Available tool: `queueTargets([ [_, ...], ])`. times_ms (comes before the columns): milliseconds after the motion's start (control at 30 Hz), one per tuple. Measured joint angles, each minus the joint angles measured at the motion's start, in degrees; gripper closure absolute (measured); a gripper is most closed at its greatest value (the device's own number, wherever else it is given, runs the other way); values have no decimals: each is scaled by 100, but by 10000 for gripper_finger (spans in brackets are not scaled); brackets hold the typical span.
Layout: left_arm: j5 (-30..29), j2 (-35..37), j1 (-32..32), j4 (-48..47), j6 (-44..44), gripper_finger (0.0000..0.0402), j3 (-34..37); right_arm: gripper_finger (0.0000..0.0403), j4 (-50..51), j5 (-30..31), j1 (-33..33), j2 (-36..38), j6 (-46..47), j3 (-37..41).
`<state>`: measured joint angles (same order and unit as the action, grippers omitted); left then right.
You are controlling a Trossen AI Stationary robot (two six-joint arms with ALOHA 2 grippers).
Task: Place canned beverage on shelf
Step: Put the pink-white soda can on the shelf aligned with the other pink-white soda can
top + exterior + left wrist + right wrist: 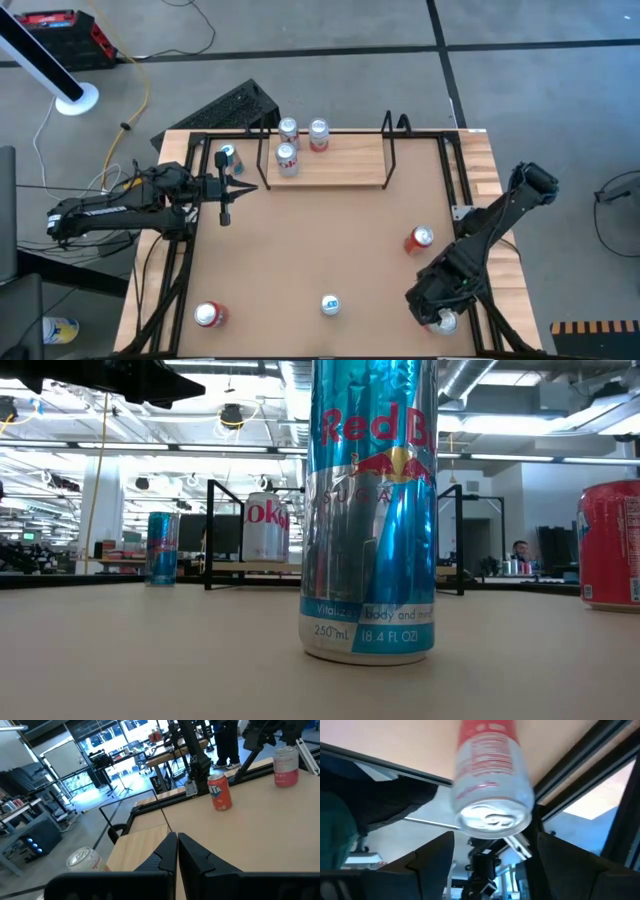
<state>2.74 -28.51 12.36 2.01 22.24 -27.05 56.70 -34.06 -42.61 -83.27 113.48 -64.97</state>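
Observation:
A red and silver can stands upright on the tabletop by the near right corner, also visible under the arm. My right gripper hovers over it, open, one finger on either side of the can's top with a gap on both sides. The shelf, a pale plank in a black rod frame, sits at the far edge with three cans on its left end. My left gripper is shut and empty, held level near the shelf's left end.
Loose cans stand on the table: an orange one, a blue Red Bull can, a red one, and a blue one left of the shelf. Black frame rails run along the table's sides.

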Motion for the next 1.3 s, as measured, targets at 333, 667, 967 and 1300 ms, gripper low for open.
queueTargets([
  [333,-39,0,0,3,42,401,0,90,-124,-33,0,-105,-123,94],
  [667,-38,0,0,0,3,401,0,89,-932,-309,7,-216,-279,607],
  [967,-37,0,0,3,-39,401,0,106,-845,13,25,-197,-489,610],
  [1300,-35,0,0,23,21,401,0,126,424,949,94,-227,-879,-170],
])
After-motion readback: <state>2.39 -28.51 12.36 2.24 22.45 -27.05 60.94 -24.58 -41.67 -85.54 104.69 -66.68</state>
